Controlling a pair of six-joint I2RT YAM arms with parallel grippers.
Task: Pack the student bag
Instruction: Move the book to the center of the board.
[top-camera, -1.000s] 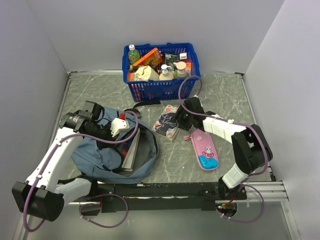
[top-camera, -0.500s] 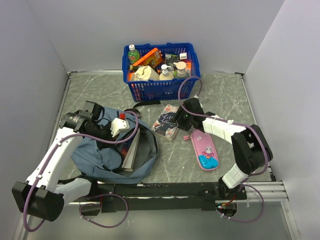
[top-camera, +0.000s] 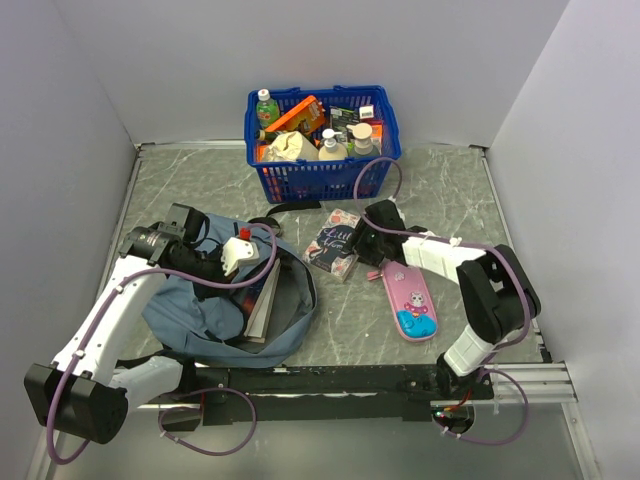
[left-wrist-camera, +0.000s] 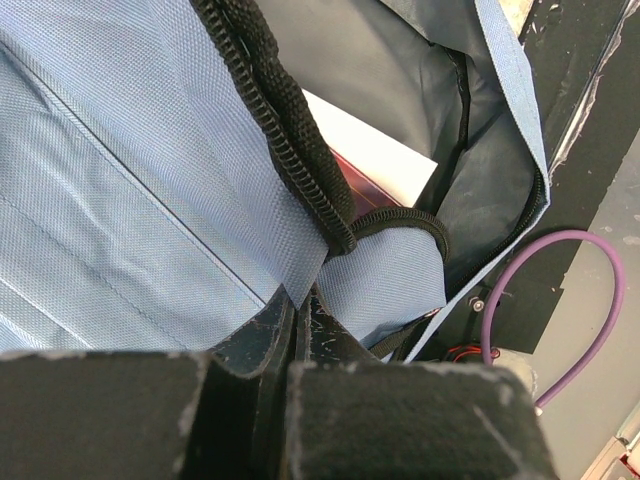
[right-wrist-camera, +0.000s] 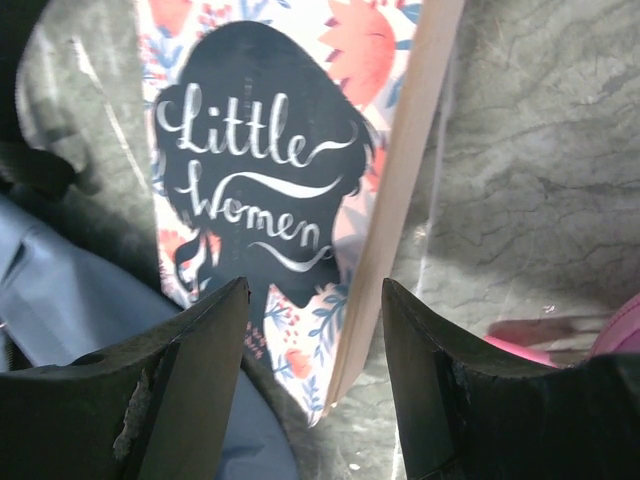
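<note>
The grey-blue student bag lies open at the front left, with a book standing inside it. My left gripper is shut on the bag's fabric edge by the black zip and holds the opening up; the bag's dark lining and a white book page show beyond. My right gripper is open, its jaws straddling the near right corner of the "Little Women" book, which lies flat on the table. Neither finger visibly touches the book.
A blue plastic basket full of bottles and packets stands at the back centre. A pink pencil case lies just right of the book. A black strap end lies in front of the basket. Grey walls enclose the table.
My right gripper has moved slightly down, closer over the book's corner. The left arm and the bag have barely moved.
</note>
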